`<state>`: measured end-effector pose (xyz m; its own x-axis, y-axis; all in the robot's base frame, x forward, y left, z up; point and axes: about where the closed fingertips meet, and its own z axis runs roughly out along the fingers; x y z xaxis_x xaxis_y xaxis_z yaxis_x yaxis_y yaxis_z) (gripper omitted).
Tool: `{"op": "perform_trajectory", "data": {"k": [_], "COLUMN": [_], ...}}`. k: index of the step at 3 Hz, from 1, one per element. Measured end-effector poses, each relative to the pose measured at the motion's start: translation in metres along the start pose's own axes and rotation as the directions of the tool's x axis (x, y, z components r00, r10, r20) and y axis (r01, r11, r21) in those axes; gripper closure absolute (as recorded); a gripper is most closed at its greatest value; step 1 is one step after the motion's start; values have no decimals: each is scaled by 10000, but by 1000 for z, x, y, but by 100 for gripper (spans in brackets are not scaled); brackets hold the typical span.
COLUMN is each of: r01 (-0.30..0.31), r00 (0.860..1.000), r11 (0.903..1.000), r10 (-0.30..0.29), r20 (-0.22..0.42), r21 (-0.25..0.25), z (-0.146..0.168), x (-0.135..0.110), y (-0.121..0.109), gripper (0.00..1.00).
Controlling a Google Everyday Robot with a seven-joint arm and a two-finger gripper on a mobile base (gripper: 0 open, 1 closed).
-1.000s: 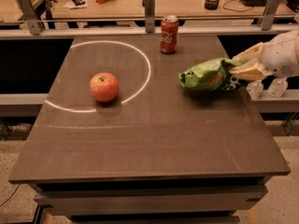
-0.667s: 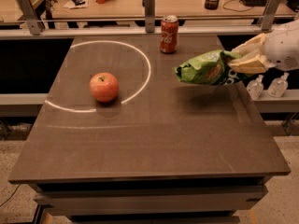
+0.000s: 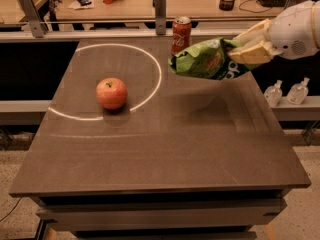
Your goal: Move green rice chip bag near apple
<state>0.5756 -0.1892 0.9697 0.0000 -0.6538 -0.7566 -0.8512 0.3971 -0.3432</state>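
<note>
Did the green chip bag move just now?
Yes. The green rice chip bag, held by the gripper, rose higher and shifted left, toward the red soda can.

The gripper (image 3: 237, 49), at the upper right of the view, has flat, pale yellow jaws. Behind it the arm (image 3: 300, 26) is round, smooth and white, with a small patch of dots.

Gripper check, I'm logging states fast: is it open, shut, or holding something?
Gripper: shut on the green rice chip bag, held above the table at its far right, well right of the apple.
</note>
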Motion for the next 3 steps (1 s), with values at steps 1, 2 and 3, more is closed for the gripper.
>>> {"op": "perform_trajectory", "data": {"k": [1, 2, 3], "r01": [-148, -631, -1083], "r00": [9985, 9924, 9784], "r11": [9984, 9916, 9692], "r10": [176, 743, 1433], "r20": [524, 984, 1489], "r21": [-539, -1127, -2213], "z": [22, 48, 77], "x": [-21, -37, -56], "y": [-1, 5, 16], "gripper": [100, 100, 100]}}
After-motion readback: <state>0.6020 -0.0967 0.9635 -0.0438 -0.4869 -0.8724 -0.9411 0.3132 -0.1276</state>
